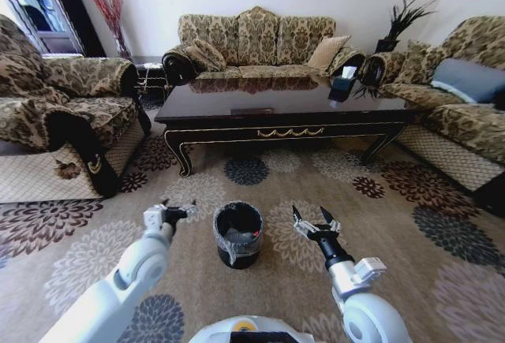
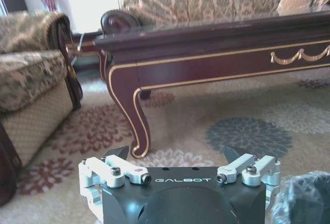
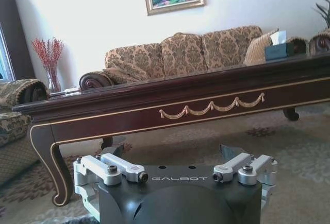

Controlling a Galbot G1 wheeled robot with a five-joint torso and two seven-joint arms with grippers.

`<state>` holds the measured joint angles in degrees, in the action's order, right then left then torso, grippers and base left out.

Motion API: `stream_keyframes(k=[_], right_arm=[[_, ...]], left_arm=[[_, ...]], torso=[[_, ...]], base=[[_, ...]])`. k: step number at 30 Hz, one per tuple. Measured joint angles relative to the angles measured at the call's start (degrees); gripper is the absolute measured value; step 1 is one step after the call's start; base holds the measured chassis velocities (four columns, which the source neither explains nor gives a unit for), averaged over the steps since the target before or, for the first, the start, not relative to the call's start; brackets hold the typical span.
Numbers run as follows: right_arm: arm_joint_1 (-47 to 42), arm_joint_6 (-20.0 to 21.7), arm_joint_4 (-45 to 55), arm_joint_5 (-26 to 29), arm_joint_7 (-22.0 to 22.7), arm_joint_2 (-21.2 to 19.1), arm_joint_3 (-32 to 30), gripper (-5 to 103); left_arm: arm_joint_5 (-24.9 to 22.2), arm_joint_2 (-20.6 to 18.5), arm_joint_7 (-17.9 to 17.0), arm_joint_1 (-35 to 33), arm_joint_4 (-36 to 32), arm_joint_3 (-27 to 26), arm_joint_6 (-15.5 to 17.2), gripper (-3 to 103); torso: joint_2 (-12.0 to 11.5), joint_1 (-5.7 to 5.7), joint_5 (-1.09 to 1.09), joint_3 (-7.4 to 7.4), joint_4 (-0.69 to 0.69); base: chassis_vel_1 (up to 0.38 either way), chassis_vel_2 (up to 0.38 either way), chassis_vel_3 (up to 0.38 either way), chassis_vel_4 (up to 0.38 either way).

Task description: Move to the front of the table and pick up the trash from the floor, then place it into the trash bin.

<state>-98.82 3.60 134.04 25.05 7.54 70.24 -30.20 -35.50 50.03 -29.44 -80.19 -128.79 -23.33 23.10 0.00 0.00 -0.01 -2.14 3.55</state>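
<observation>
Between the two grippers, on the near carpet: bin [image 1: 237, 260], black and cylindrical, with a thin grey liner folded over its rim. It stands well short of the counter [image 1: 284, 110], a long, glossy, dark piece with gold scroll trim and curved legs.

Trash: a pale, glossy lump [image 1: 241, 238] lies inside the bin mouth. You cannot tell whether this is the trash or only a fold of liner.

Left gripper [image 1: 178, 205]: just left of the bin, at about rim height, fingers [image 2: 122, 152] apart and empty. Right gripper [image 1: 309, 215]: just right of the bin, fingers likewise apart, holding nothing.

Handling, as a judgement: expect a clear plastic bottle to be light, fairly stiff but crushable, and slick on its wall. Take it across the middle of the body, where the fingers can span it squarely, and not at the cap or the tapering shoulder. Crumpled paper would be nearly weightless and soft, so pinch through its bulk, since a loose edge may tear or slip out. Treat the bin as light and easily tipped, and keep the fingers from nudging its wall.

Tissue box [image 1: 342, 87]: on the far right of the counter, not trash.
</observation>
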Motion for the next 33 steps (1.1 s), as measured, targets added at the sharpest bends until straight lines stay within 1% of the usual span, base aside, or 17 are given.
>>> stream_keyframes(k=[1, 3, 4, 5, 8, 9, 11, 13, 15, 16, 19, 20, 21, 23, 25, 29, 33], right_arm=[[0.14, -1.22, -0.86, -0.74, -0.75, -0.20, -0.62, 100], [0.28, -3.28, -2.02, -2.18, -2.21, -0.50, -1.54, 100], [0.28, -3.28, -2.02, -2.18, -2.21, -0.50, -1.54, 100], [0.28, -3.94, -2.29, -2.63, -2.60, -0.50, -1.73, 100], [0.08, -6.58, -3.32, -4.17, -4.41, 0.06, -2.35, 100], [-0.13, -7.06, -3.56, -4.78, -4.79, 0.42, -2.62, 100], [-0.29, -7.42, -3.72, -5.44, -5.01, 0.70, -2.88, 100], [-0.68, -8.63, -4.39, -7.57, -5.49, 1.28, -3.87, 100], [-0.62, -9.34, -4.86, -8.12, -5.65, 1.28, -4.40, 100], [-0.62, -9.34, -4.86, -8.12, -5.65, 1.28, -4.40, 100], [-0.55, -11.17, -6.05, -8.20, -6.27, 1.10, -5.49, 100], [-0.65, -11.41, -6.25, -8.20, -6.39, 1.12, -5.81, 100], [-0.65, -11.41, -6.25, -8.20, -6.39, 1.12, -5.81, 100], [-0.79, -11.87, -6.74, -8.30, -6.60, 1.28, -6.37, 100], [-0.85, -12.18, -6.93, -8.43, -6.87, 1.31, -6.53, 100], [-1.24, -13.20, -7.05, -9.48, -7.36, 1.12, -6.80, 100], [-1.57, -13.72, -7.01, -9.76, -7.70, 0.86, -7.14, 100]], left_arm=[[2.91, 0.94, 2.35, -3.77, -0.49, -3.21, -2.74, 100], [7.29, 2.89, 5.17, -8.04, -0.48, -7.63, -6.92, 100], [7.29, 2.89, 5.17, -8.04, -0.48, -7.63, -6.92, 100], [8.25, 3.53, 5.94, -9.18, -0.46, -8.76, -8.04, 100], [11.64, 6.88, 10.14, -15.33, -0.57, -14.06, -13.26, 100], [12.33, 7.97, 11.42, -17.26, -0.80, -15.53, -14.82, 100], [12.61, 8.56, 12.21, -18.36, -0.93, -16.34, -15.76, 100], [13.27, 10.32, 14.50, -21.96, -1.01, -19.00, -19.54, 100], [13.51, 11.36, 15.92, -24.77, -1.03, -20.74, -23.07, 100], [13.51, 11.36, 15.92, -24.77, -1.03, -20.74, -23.07, 100], [14.68, 12.77, 17.85, -28.92, -0.75, -22.55, -29.24, 100], [14.99, 13.04, 18.20, -29.77, -0.67, -22.65, -30.31, 100], [14.99, 13.04, 18.20, -29.77, -0.67, -22.65, -30.31, 100], [15.84, 14.00, 18.88, -31.94, -0.35, -22.70, -33.01, 100], [16.70, 14.94, 19.21, -33.49, 0.29, -22.67, -34.84, 100], [16.78, 15.42, 19.40, -34.22, 0.70, -22.79, -35.89, 100], [16.38, 15.23, 19.40, -33.93, 0.48, -23.17, -35.95, 100]], torso=[[0.00, 0.00, 0.01, 0.00, 0.00], [0.00, 0.00, 0.00, 0.00, 0.01], [0.00, 0.00, 0.00, 0.00, 0.01], [0.00, 0.00, 0.01, 0.00, 0.01], [0.00, 0.00, 0.00, 0.00, 0.01], [0.00, -0.01, 0.01, 0.01, -0.01], [0.00, 0.00, 0.01, 0.01, 0.00], [0.00, 0.00, 0.01, 0.01, 0.03], [0.00, 0.00, 0.01, 0.00, 0.02], [0.00, 0.00, 0.01, 0.00, 0.02], [0.00, 0.00, 0.01, 0.00, 0.01], [0.00, 0.00, 0.01, 0.01, 0.01], [0.00, 0.00, 0.01, 0.01, 0.01], [0.00, 0.00, 0.02, 0.00, 0.03], [0.00, 0.00, 0.01, 0.00, 0.01], [0.00, 0.00, 0.01, 0.00, 0.01], [0.00, 0.00, 0.01, 0.00, 0.02]], base=[[0.000, 0.000, 0.000, 0.000], [0.000, 0.000, 0.000, 0.000], [0.000, 0.000, 0.000, 0.000], [0.000, 0.000, 0.000, 0.000], [0.000, 0.000, 0.000, 0.000], [0.000, 0.000, 0.000, 0.000], [0.000, 0.000, 0.000, 0.000], [0.000, 0.000, 0.000, 0.000], [0.000, 0.000, 0.000, 0.000], [0.000, 0.000, 0.000, 0.000], [0.000, 0.000, 0.000, 0.000], [0.000, 0.000, 0.000, 0.000], [0.000, 0.000, 0.000, 0.000], [0.000, 0.000, 0.000, 0.000], [0.000, 0.000, 0.000, 0.000], [0.000, 0.000, 0.000, 0.000], [0.000, 0.000, 0.000, 0.000]])
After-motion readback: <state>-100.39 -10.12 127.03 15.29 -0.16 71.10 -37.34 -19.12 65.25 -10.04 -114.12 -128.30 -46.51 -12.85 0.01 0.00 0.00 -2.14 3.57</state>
